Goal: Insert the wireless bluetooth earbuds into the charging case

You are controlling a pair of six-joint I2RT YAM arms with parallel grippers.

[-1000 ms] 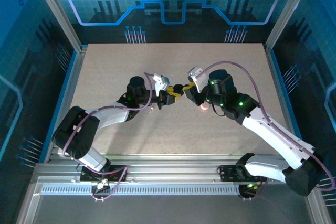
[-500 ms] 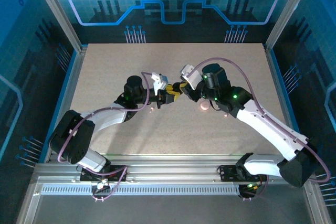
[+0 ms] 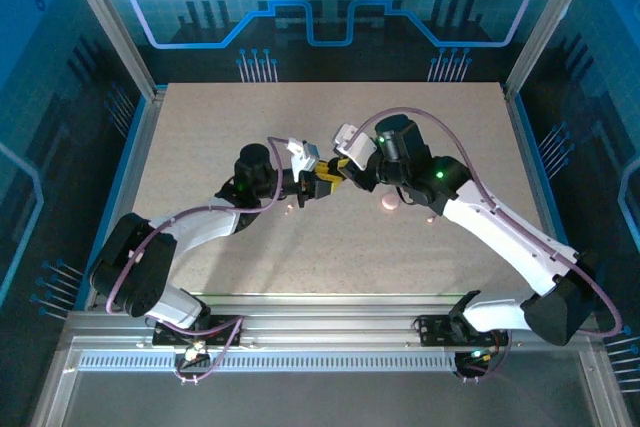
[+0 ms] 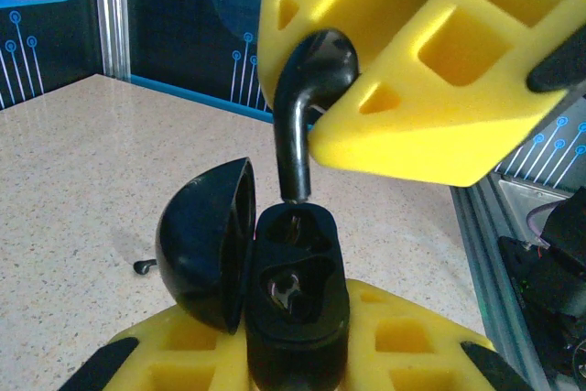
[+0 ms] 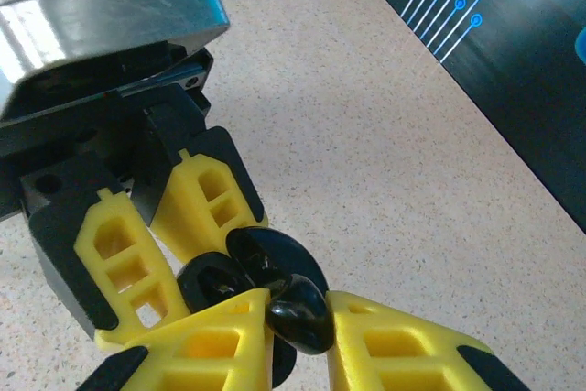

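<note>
Your left arm (image 3: 200, 223) and right arm (image 3: 505, 237) wear white shells over black joints with green lights, each trailing a purple cable (image 3: 415, 112). Yellow latticed fingers (image 5: 394, 354) sit in black mounts.

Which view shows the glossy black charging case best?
Left wrist view: the glossy black charging case stands close up, lid open, sockets visible. The right wrist view catches part of it among yellow fingers; the top external view is too distant.

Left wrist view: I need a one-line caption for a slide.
Right gripper holds a black earbud, stem down, at the open charging case gripped by the left gripper.
</note>
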